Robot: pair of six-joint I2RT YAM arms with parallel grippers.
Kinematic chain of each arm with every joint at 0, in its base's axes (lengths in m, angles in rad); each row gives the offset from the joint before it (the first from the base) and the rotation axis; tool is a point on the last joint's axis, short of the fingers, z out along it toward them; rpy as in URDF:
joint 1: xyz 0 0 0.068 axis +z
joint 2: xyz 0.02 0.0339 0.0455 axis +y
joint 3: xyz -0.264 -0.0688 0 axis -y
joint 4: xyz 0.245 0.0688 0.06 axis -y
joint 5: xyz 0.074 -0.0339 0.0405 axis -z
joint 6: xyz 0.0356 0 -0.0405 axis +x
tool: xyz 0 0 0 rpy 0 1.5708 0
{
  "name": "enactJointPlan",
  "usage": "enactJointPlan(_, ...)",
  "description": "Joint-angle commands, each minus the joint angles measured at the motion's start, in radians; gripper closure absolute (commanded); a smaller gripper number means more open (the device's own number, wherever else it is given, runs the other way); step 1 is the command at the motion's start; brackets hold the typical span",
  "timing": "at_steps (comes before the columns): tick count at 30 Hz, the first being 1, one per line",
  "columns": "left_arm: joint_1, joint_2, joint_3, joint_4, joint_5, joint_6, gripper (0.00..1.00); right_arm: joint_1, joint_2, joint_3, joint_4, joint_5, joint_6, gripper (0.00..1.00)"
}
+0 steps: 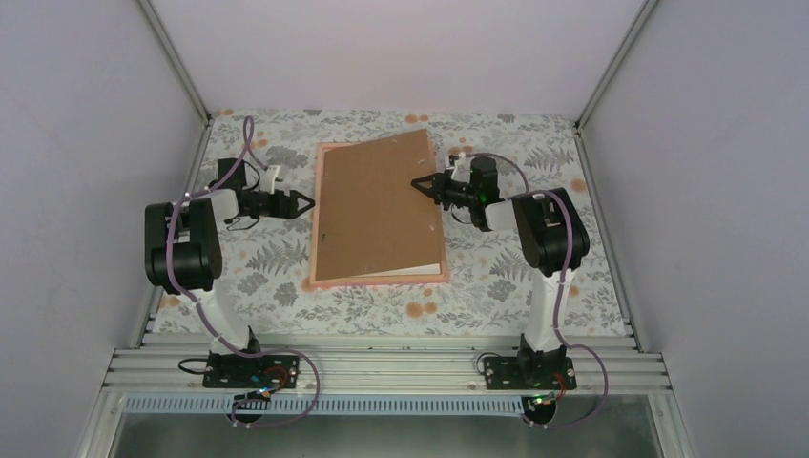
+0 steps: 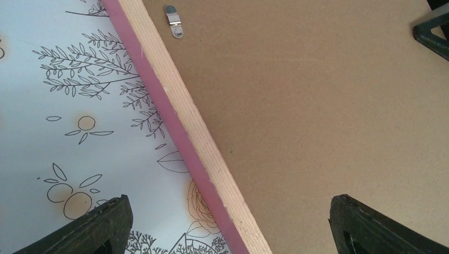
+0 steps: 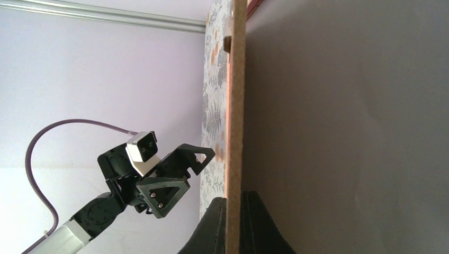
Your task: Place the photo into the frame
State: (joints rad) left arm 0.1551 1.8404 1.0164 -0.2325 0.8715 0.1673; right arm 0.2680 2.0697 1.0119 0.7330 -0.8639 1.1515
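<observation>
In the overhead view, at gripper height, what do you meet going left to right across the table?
left gripper → frame (its pink left edge) → backing board → right gripper, pinching the board's right edge

Pale lilac walls (image 1: 86, 143), floral-print tabletop (image 1: 496, 310), aluminium corner posts (image 1: 176, 62), slotted metal rail (image 1: 382, 367) at near edge

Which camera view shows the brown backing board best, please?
The top external view: the whole backing board shows there, askew over the frame, its right edge pinched by the right gripper. The left wrist view shows only part of its brown face; the right wrist view shows it edge-on between the fingers.
</observation>
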Motion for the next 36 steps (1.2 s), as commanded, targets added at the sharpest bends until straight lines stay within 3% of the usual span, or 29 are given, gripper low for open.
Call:
enactJointPlan(1, 0.004, 0.022, -0.001, 0.024, 0.006, 0.0, 0.07, 0.008, 0.027, 0.064, 0.012, 0.015, -0.1, 0.96)
enactJointPlan(28, 0.004, 0.054, 0.011, 0.021, -0.003, -0.003, 0.08, -0.023, 0.075, 0.125, -0.125, 0.031, -0.207, 0.96)
enactJointPlan(36, 0.004, 0.079, 0.023, 0.018, -0.006, -0.004, 0.08, -0.022, 0.073, 0.136, -0.076, 0.009, -0.208, 0.96)
